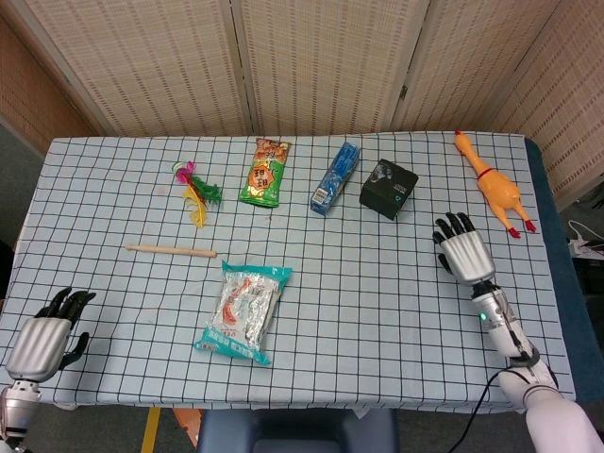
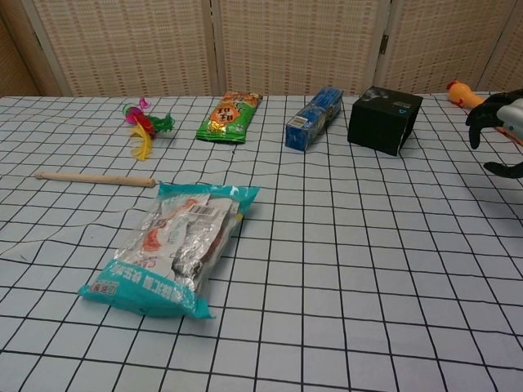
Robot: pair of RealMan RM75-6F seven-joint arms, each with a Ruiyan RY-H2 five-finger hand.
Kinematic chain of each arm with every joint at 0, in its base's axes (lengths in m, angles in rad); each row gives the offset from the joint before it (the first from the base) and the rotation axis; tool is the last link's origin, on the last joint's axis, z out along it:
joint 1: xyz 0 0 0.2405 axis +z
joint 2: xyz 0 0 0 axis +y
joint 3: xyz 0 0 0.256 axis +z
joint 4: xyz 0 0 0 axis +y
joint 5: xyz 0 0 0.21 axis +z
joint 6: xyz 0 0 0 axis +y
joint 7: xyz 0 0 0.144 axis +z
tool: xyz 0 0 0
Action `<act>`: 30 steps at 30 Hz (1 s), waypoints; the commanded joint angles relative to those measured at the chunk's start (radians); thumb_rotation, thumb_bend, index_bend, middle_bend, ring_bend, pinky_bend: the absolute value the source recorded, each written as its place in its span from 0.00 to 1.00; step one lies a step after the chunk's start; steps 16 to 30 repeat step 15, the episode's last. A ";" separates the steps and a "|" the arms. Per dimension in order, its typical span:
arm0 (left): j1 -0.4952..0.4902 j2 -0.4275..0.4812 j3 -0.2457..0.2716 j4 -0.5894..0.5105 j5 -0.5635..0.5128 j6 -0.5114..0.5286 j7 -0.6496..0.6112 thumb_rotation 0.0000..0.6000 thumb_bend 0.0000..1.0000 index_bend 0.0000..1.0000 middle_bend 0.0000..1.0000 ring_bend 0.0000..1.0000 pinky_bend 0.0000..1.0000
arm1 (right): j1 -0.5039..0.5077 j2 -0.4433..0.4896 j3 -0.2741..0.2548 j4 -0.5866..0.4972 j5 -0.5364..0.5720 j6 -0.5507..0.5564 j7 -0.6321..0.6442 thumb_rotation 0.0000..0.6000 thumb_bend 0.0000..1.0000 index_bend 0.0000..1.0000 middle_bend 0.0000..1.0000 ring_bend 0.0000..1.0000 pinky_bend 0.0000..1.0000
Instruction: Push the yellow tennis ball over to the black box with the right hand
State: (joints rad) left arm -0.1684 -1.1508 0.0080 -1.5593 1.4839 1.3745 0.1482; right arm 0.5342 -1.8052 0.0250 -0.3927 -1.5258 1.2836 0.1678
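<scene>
The left hand [image 1: 42, 338] hovers empty at the table's near left corner, fingers loosely apart. The black box [image 1: 389, 188] sits far right; the right hand [image 1: 463, 253], spread and empty, hangs near it. No yellow tennis ball shows anywhere, so a push risks shoving the box instead.

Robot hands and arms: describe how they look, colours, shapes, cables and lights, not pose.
Both hands are alike: the right hand and the left hand each have a silver-grey metal back and black fingers. The right forearm is slim and silver-grey with a small green light, widening into a glossy white, rounded arm shell. A thin black cable hangs beside it.
</scene>
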 commanded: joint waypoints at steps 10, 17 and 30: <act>0.008 -0.007 0.000 -0.001 0.028 0.026 0.018 1.00 0.48 0.16 0.15 0.07 0.35 | -0.259 0.270 -0.011 -0.738 -0.009 0.307 -0.397 1.00 0.18 0.00 0.00 0.00 0.00; 0.004 -0.009 0.002 -0.001 0.031 0.017 0.026 1.00 0.48 0.16 0.15 0.07 0.35 | -0.265 0.278 -0.011 -0.758 -0.008 0.279 -0.425 1.00 0.18 0.00 0.00 0.00 0.00; 0.004 -0.009 0.002 -0.001 0.031 0.017 0.026 1.00 0.48 0.16 0.15 0.07 0.35 | -0.265 0.278 -0.011 -0.758 -0.008 0.279 -0.425 1.00 0.18 0.00 0.00 0.00 0.00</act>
